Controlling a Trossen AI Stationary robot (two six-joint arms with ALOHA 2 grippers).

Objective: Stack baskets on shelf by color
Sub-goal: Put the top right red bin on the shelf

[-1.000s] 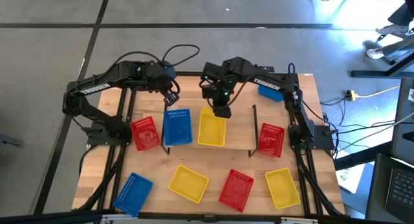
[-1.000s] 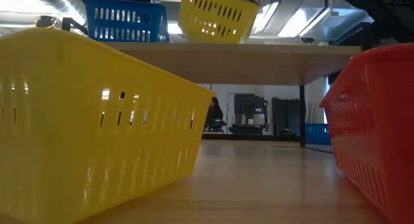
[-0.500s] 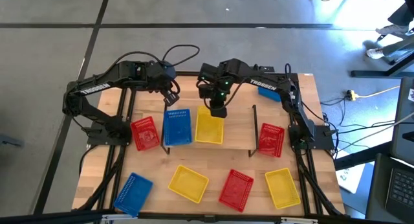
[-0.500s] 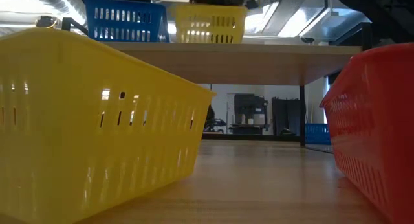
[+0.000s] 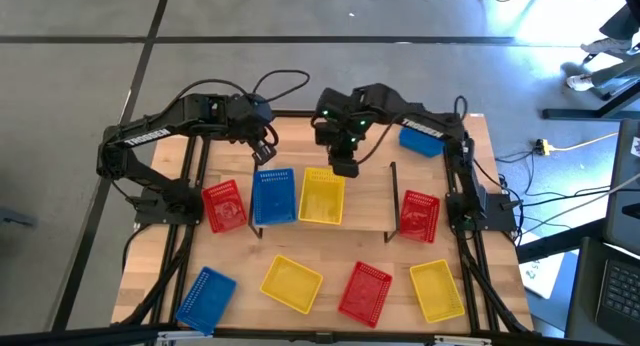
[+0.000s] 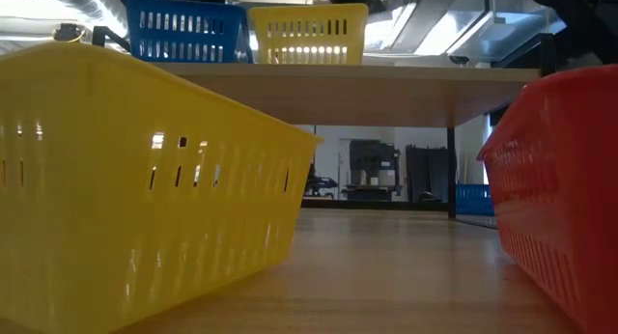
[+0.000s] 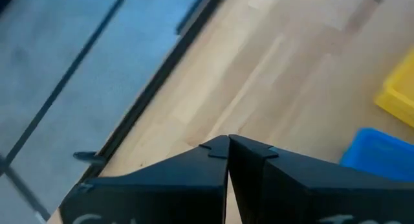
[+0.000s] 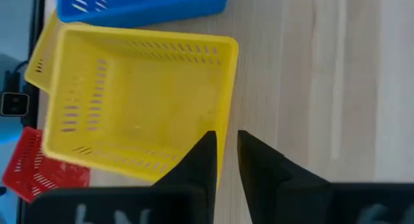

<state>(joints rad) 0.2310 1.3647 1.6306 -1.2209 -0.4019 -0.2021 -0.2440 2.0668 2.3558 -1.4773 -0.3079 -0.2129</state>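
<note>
— Right gripper (image 5: 344, 169)?
— Fingers narrowly parted, gripping nothing, poised above the far rim of the yellow perforated plastic basket (image 5: 322, 196).
— Basket's place?
— Flat on the low light-wood shelf (image 5: 368, 194), just beside the blue mesh basket (image 5: 275, 196).
— Left gripper (image 5: 265, 152)?
— Fingers pressed together, hovering near the blue basket's far end.

you can read white lettering, "trossen", on the left arm (image 5: 133, 138) in the high view. the right arm (image 5: 425, 136) carries the same white lettering, also readable. no other text is legible.
</note>
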